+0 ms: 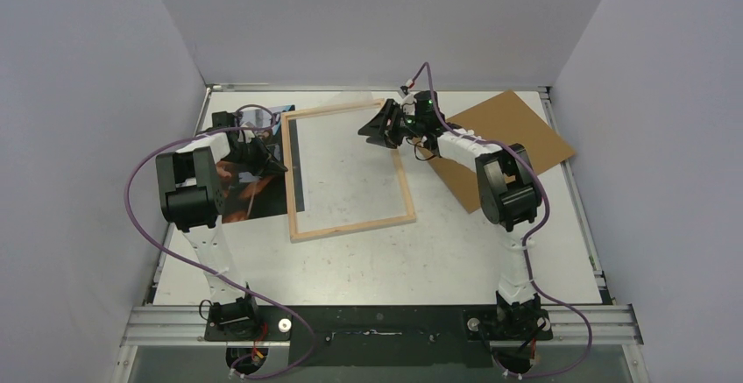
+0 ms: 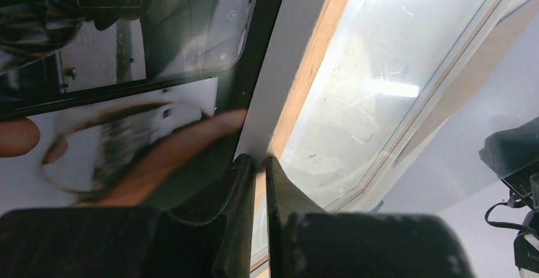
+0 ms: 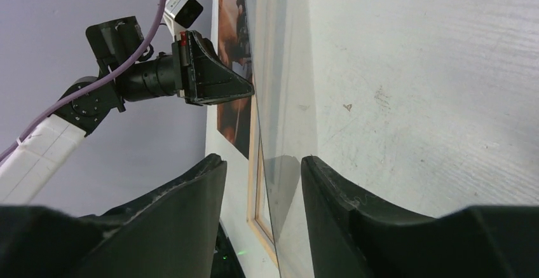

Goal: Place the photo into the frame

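Spreading widest beneath me is the pale, scuffed worktop [image 1: 394,260]. At its middle lies the frame [image 1: 350,227], wood side up and a little skewed. To the right, toward the far side, a brown board [image 1: 517,129] lies flat at an angle, partly hidden by my right arm. The photo [image 1: 254,192] lies picture side up against the frame's left rail, under my left arm. A clear sheet [image 3: 283,68] rises at a slant over the frame. My left jaws are pinched almost together on the frame's left rail. My right jaws stand apart with the sheet's edge between them; I cannot tell whether either finger touches it.
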You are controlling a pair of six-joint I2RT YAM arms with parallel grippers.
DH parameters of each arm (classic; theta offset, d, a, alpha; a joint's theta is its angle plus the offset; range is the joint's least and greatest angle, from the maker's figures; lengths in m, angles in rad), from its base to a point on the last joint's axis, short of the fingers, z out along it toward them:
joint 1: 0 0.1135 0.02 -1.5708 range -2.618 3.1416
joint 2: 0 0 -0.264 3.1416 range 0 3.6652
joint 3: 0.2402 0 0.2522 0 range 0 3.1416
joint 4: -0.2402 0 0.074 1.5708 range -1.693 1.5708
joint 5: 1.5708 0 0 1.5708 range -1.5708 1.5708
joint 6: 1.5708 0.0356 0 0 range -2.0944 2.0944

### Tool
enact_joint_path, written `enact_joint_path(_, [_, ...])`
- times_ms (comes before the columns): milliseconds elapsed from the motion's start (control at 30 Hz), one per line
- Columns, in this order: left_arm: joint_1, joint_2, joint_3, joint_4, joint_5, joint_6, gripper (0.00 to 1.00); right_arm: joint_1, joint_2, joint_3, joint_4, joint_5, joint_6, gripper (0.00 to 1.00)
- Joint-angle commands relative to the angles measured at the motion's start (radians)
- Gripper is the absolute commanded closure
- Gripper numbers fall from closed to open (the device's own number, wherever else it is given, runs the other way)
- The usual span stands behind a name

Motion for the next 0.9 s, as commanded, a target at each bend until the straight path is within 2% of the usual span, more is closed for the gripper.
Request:
enact_joint_path(0, [-0.007,0.074,-0.002,-0.003,-0.125,0.048,0.93,0.005,0.007,0.036,0.002,-0.057,0.022,0.5])
enact_joint_path(133, [-0.007,0.079,0.006,-0.007,-0.128,0.049,0.93,-0.002,0.017,0.045,0.001,-0.11,0.011,0.52])
enact_joint_path(233, [-0.007,0.074,0.009,0.0,-0.128,0.062,0.93,-0.008,0.036,0.055,-0.004,-0.164,0.0,0.66])
enact_joint_path(267, [-0.007,0.07,0.009,0.006,-0.129,0.07,0.93,-0.009,0.037,0.055,-0.021,-0.169,-0.019,0.72])
enact_joint_path(333, [-0.007,0.068,0.012,0.013,-0.128,0.081,0.93,-0.015,0.031,0.048,-0.06,-0.162,-0.05,0.9])
enact_joint_path(400, [-0.007,0.07,0.013,0.022,-0.132,0.089,0.93,-0.02,0.02,0.042,-0.071,-0.153,-0.046,0.98])
enact_joint_path(600, [-0.009,0.064,0.001,0.086,-0.139,0.107,0.93,-0.03,-0.014,0.096,-0.088,-0.127,0.051,1.0])
enact_joint_path(867, [-0.01,0.046,-0.01,0.159,-0.14,0.105,0.9,-0.006,-0.021,0.122,-0.017,-0.153,0.194,1.0])
